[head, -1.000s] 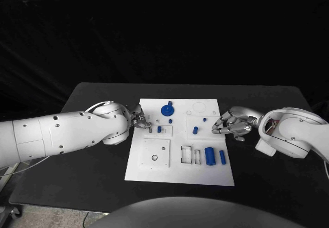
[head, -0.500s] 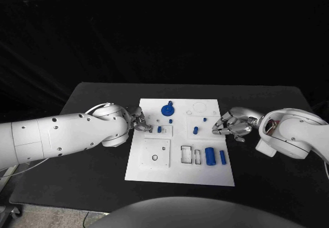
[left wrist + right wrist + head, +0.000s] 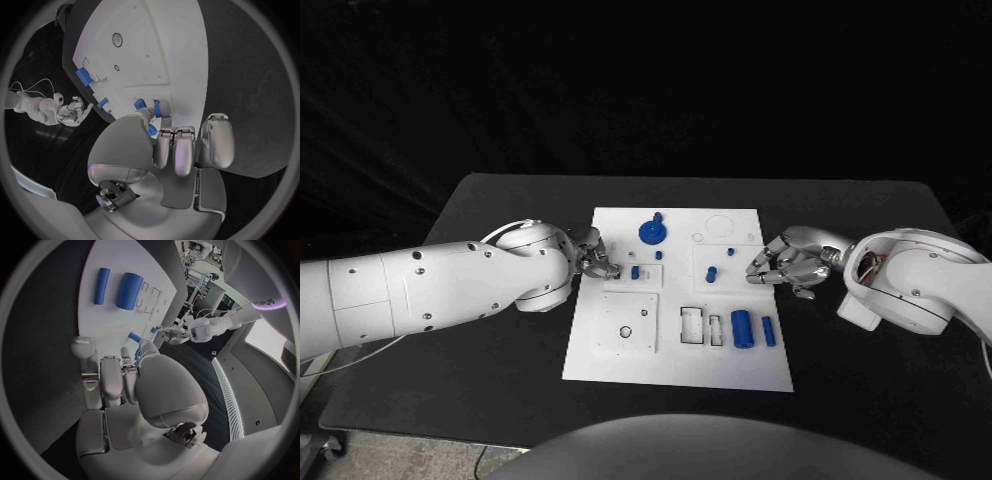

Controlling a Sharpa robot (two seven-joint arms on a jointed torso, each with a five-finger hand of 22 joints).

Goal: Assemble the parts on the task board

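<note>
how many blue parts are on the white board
8 visible on the white task board: a blue round gear, small pegs at and, a thick cylinder and a thin cylinder. Either hand may hide more.

No lettering can be read on the task board or its blue parts; any marks there may simply be too small.

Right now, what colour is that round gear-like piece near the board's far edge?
Blue, seen best in the head view: the gear-like piece on the white task board.
</note>
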